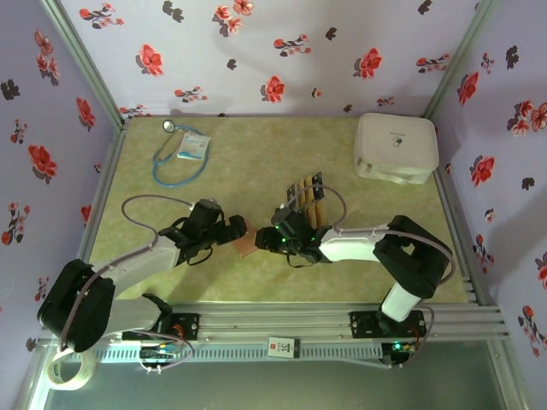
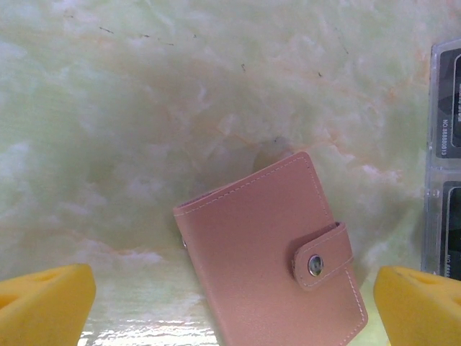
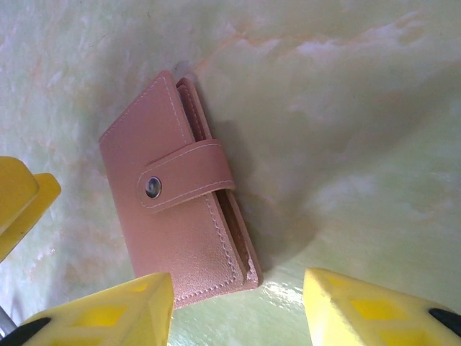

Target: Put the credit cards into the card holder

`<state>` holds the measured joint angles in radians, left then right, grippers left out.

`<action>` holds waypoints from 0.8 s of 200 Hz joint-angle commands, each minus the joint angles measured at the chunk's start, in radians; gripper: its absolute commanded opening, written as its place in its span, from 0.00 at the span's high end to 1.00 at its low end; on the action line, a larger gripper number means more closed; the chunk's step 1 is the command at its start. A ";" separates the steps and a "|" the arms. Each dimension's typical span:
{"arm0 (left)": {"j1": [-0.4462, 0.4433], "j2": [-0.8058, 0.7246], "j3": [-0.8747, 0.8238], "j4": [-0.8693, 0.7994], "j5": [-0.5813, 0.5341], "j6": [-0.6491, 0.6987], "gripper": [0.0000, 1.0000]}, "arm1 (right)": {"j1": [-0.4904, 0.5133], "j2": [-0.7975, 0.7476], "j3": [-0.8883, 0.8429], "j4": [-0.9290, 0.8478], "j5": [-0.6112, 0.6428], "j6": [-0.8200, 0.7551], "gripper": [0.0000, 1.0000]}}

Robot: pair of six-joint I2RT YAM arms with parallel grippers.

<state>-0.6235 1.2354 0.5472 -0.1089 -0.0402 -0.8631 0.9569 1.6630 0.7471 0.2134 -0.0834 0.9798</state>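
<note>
Barely begun, with card holder (image 3: 176, 223) snapped shut on tabletop (image 1: 256, 154) between wide-open left tool (image 2: 230, 310) and half-open right tool (image 3: 238, 313), credit cards (image 1: 306, 196) nearby, none loaded.

The left gripper (image 1: 238, 229) and right gripper (image 1: 267, 240), jaws spread, flanked the closed card holder (image 1: 246, 247), narrowing access. Sleeved credit cards (image 1: 306, 198) lay just behind; the stethoscope (image 1: 175, 155) and white case (image 1: 395, 147) sat well apart.

The top camera looks steeply down from above the near edge over the whole desk (image 1: 256, 171). Both wrist cameras face down at close range, sharing the card holder (image 2: 270, 252) from opposite sides.
</note>
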 commanded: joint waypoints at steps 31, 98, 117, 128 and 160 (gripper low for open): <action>0.006 0.021 0.005 0.036 0.013 0.014 0.00 | 0.012 0.053 -0.002 0.109 -0.040 0.061 0.54; 0.006 0.038 -0.008 0.053 0.016 0.007 0.00 | 0.012 0.089 -0.003 0.174 -0.065 0.094 0.59; 0.005 0.043 -0.015 0.061 0.015 0.003 0.00 | 0.012 0.112 -0.003 0.207 -0.080 0.111 0.59; 0.004 0.045 -0.019 0.065 0.017 -0.001 0.00 | 0.012 0.124 -0.006 0.224 -0.084 0.122 0.61; 0.001 0.051 -0.025 0.075 0.018 -0.008 0.00 | 0.013 0.148 -0.006 0.261 -0.092 0.138 0.69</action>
<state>-0.6235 1.2766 0.5354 -0.0547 -0.0315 -0.8642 0.9615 1.7836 0.7471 0.4191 -0.1600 1.0866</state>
